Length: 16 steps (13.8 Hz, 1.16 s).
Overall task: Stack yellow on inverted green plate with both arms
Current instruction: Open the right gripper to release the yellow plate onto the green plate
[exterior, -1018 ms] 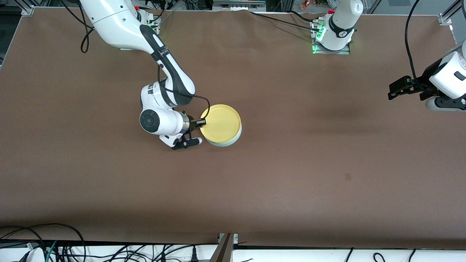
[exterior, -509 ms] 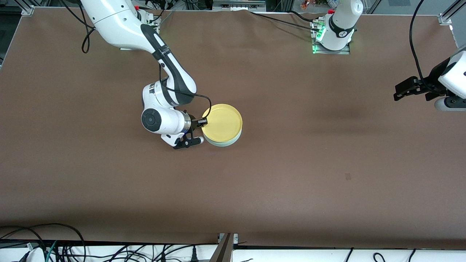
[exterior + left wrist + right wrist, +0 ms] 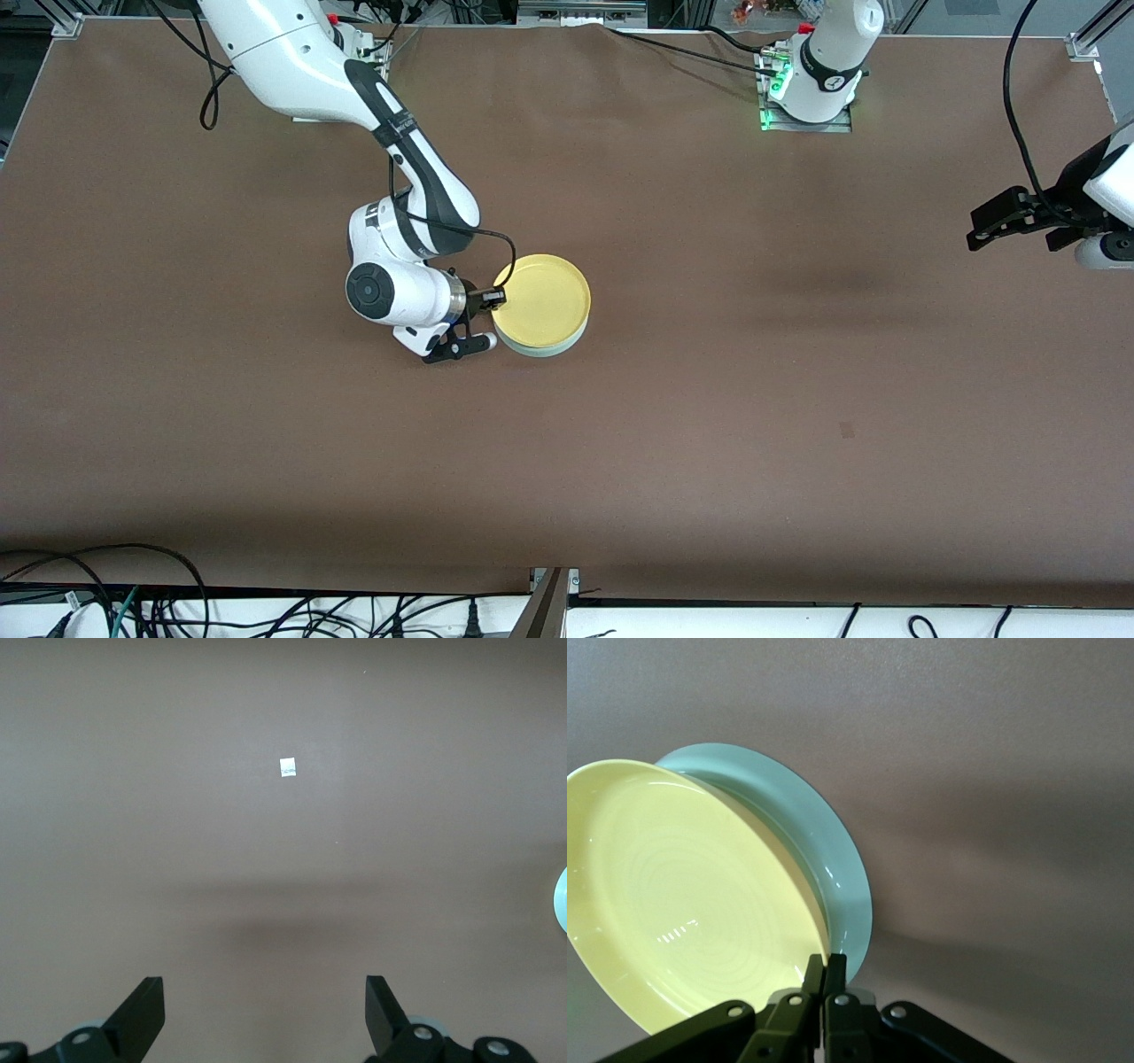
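The yellow plate [image 3: 542, 299] lies open side up on top of the green plate [image 3: 558, 346], near the table's middle toward the right arm's end. Only a green rim shows under it. My right gripper [image 3: 493, 299] is shut on the yellow plate's rim at the side facing the right arm's end. In the right wrist view the fingers [image 3: 813, 973] pinch the yellow plate [image 3: 682, 895] at its edge, with the green plate [image 3: 824, 842] just beneath. My left gripper [image 3: 974, 230] hangs open and empty over bare table at the left arm's end, its jaws wide apart [image 3: 266, 1001].
Brown table cover [image 3: 709, 399] all round the plates. A small white mark [image 3: 287, 767] lies on the cover under the left gripper. Cables [image 3: 133, 602] run along the table edge nearest the front camera. The arm bases stand at the edge farthest from it.
My left arm has drawn back toward its own end of the table, gripper still open. The right gripper and the yellow plate have shifted only slightly.
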Motion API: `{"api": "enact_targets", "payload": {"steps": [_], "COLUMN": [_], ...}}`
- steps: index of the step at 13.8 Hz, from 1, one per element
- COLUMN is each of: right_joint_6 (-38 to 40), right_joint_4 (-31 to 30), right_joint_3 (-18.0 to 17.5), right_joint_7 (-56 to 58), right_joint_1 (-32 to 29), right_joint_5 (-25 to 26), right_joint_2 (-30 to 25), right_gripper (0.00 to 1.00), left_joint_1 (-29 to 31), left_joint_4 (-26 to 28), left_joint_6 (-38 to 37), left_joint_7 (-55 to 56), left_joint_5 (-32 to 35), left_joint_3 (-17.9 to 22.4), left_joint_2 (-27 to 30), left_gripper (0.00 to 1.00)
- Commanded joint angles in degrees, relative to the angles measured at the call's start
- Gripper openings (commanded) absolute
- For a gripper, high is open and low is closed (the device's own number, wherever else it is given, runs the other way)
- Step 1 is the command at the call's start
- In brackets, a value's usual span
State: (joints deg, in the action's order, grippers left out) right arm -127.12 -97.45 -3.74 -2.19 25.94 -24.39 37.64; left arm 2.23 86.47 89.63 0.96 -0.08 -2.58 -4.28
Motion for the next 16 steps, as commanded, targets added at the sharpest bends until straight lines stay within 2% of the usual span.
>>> {"api": "enact_targets", "payload": {"steps": [1, 5, 6, 7, 10, 12, 14, 16], "right_joint_6": [-1.8, -2.3, -2.2, -2.1, -1.1, 4.0, 12.4, 15.1], "right_joint_4": [-0.5, -0.5, -0.3, -0.1, 2.0, 4.6, 9.9, 12.6], "right_joint_3": [-0.1, -0.1, -0.1, -0.1, 0.5, 1.3, 1.3, 3.2], "right_joint_7": [-0.1, -0.2, -1.2, -1.9, -0.7, -0.7, -1.1, -1.1], "right_joint_1": [0.3, 0.3, 0.3, 0.3, -0.7, -3.1, -5.7, -5.9], "right_joint_5": [-1.3, -1.3, -1.2, -1.1, -0.8, 0.1, 0.2, 3.1], "right_joint_2": [0.2, 0.5, 0.6, 0.6, -0.3, -2.6, -2.6, -2.7], "right_gripper": [0.00, 0.00, 0.29, 0.99, 1.00, 1.00, 1.00, 1.00], "left_joint_1": [-0.2, 0.2, 0.1, 0.0, -0.1, -0.1, -0.1, -0.1], "left_joint_4": [-1.9, -1.7, -1.7, -1.7, -1.8, -1.8, -1.8, -1.7], "left_joint_6": [-0.5, -0.5, -0.5, -0.5, -0.6, -0.6, -0.7, -0.7], "left_joint_7": [-0.1, -0.1, -0.1, -0.1, -0.1, 0.0, -0.1, 0.0], "left_joint_5": [-0.4, -0.4, -0.4, -0.4, -0.6, -0.6, -0.6, -0.6], "left_joint_3": [-0.2, -0.1, -0.1, -0.2, -0.2, -0.2, -0.2, -0.2], "left_joint_2": [-1.4, -1.7, -1.7, -1.7, -1.7, -1.7, -1.7, -1.7], "left_gripper": [1.00, 1.00, 1.00, 1.00, 1.00, 1.00, 1.00, 1.00]}}
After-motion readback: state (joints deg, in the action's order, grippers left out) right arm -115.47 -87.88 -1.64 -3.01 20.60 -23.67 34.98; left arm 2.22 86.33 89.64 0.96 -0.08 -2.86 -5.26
